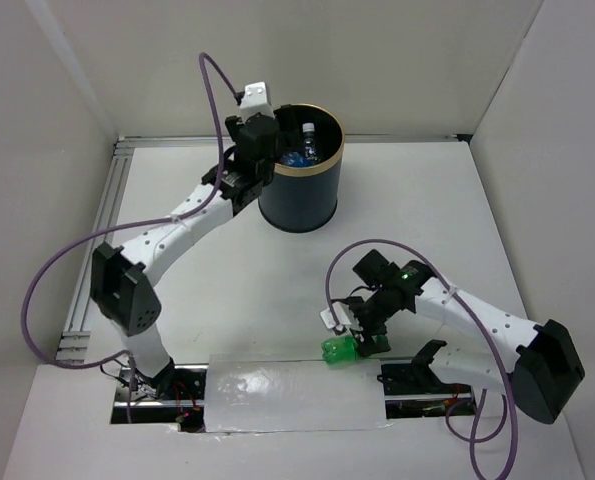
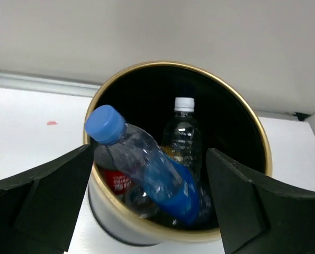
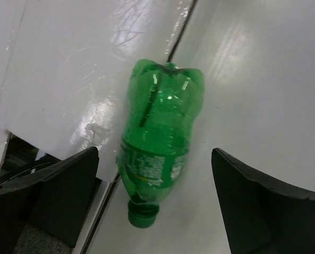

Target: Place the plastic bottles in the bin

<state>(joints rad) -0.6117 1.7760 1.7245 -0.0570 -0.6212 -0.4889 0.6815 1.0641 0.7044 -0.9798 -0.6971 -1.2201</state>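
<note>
— So, where are we standing with the bottles?

— We are holding the left gripper (image 2: 149, 159) over the bin (image 2: 146, 95), its fingers spread wide and gripping nothing. A blue-capped bottle (image 2: 146, 169) is leaning inside, its neck poking above the gold rim, beside a white-capped bottle (image 2: 182, 132) and a red-labelled bottle (image 2: 115, 180) lower down.

— And the right side?

— We are hovering the right gripper (image 3: 156, 153) over the green bottle (image 3: 157, 153), which is lying on its side near the front of the table (image 3: 263, 79), partly on a glossy white sheet (image 3: 67, 79), cap toward the wrist. The fingers are standing wide on either side, touching nothing.

— So we are lining up the pick?

— We are judging so. Next we are needing to lower, close across the labelled body, lift, and carry it to the bin. Being round, it may be rolling away if one finger touches first.
</note>
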